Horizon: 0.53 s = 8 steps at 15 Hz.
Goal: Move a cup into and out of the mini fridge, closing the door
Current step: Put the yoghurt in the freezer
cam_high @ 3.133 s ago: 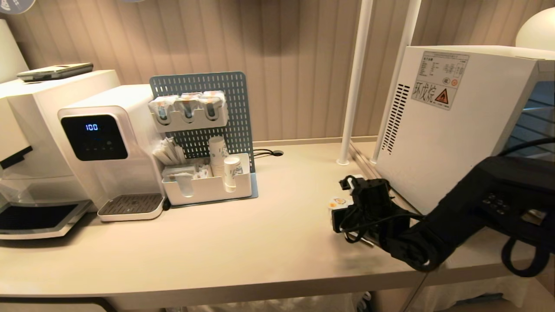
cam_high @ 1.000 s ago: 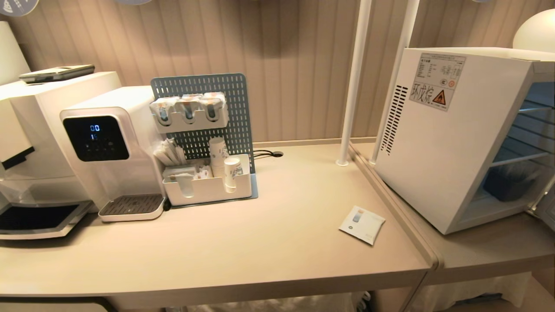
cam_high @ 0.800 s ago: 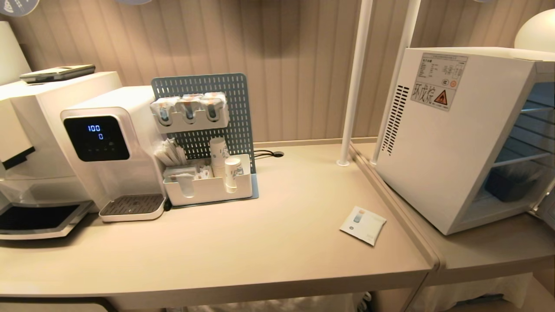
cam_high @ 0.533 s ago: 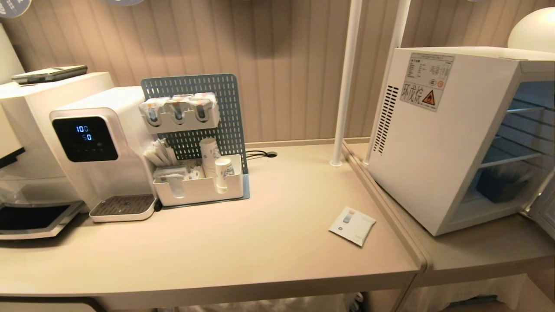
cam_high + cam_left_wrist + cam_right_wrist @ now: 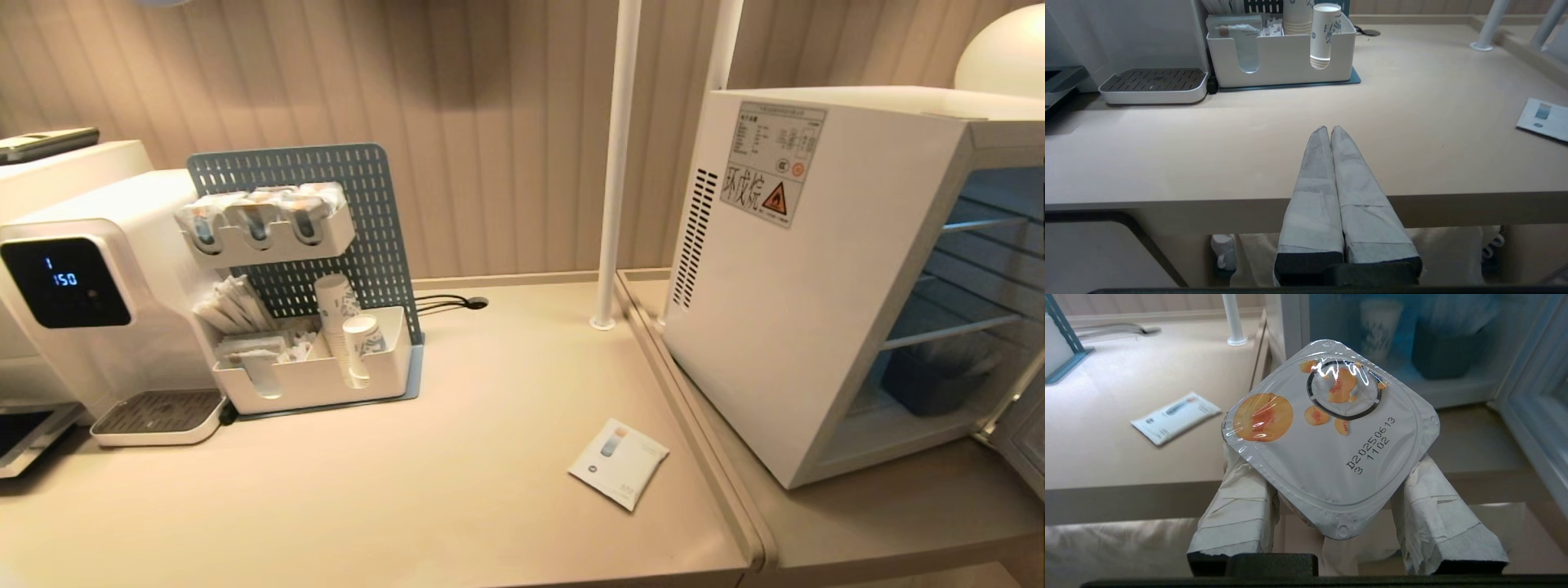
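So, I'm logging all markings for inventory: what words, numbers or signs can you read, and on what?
"D20250613" over "3 1102": foil lid of the cup, held in the right gripper.
"1" over "150": display of the water dispenser.
Three large Chinese characters and a flame warning triangle: sticker on the mini fridge; its fine print is too small.
Print on the sachet: unreadable.

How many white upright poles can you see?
2. The left pole stands beside the mini fridge; the right pole rises behind its top corner, partly hidden.
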Tool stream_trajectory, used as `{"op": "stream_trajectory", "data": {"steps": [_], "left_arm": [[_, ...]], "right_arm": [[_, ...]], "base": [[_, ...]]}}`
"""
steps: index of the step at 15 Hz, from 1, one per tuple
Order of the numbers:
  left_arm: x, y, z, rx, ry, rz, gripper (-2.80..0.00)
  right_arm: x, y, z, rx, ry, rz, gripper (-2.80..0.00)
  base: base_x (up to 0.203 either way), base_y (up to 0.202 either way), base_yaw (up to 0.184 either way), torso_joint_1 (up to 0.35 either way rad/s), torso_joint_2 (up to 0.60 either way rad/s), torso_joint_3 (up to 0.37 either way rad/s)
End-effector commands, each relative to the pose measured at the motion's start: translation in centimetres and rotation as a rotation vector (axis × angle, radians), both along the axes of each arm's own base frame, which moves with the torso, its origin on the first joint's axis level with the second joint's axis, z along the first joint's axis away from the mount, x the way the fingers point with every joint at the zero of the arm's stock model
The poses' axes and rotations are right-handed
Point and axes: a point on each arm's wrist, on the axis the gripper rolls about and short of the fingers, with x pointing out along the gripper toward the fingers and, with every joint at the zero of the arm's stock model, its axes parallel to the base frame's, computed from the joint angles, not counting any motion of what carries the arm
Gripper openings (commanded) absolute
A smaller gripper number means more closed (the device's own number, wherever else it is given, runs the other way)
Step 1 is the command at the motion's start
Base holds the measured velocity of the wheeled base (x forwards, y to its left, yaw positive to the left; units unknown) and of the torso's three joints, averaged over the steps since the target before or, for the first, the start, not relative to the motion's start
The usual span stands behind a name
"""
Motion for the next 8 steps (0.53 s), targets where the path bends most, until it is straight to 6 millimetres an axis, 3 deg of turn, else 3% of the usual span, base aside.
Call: {"op": "stream_trajectory", "data": {"steps": [1, 8], "left_arm": [[0.02, 0.00, -0.04, 0.000, 0.003, 0.002, -2.80], [0.02, 0.00, -0.04, -0.001, 0.003, 0.002, -2.80]], "right_arm": [[0.03, 0.00, -0.04, 0.000, 0.007, 0.003, -2.80], [0.02, 0.00, -0.02, -0.003, 0.007, 0.003, -2.80]], "base": [[0.000, 0.000, 0.000, 0.031, 0.03, -0.007], [0.008, -0.008, 0.006, 0.000, 0.00, 0.000]]}}
